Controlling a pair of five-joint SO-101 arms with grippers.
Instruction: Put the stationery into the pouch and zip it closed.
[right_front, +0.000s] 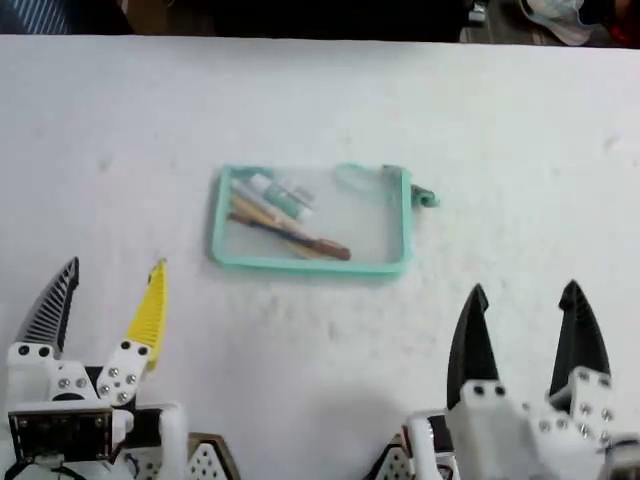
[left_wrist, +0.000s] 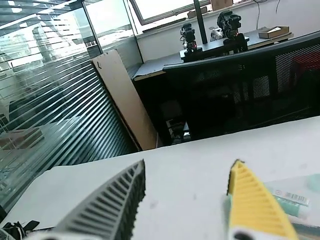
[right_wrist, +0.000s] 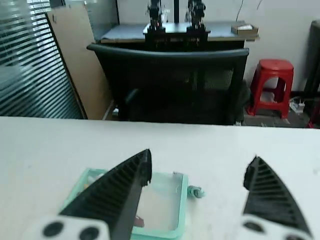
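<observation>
A see-through pouch (right_front: 370, 225) with a green edge lies flat in the middle of the white tabletop (right_front: 500, 120). Inside it are brown pencils (right_front: 290, 232) and a white and green tube (right_front: 282, 194). The zip pull (right_front: 425, 198) sticks out at one far corner. The left end effector (right_front: 116, 264), grey and yellow, and the black right end effector (right_front: 524, 287) are both spread wide, well apart from the pouch.

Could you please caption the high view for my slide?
Pouch holds the stationery; left gripper and right gripper sit open nearby.
</observation>
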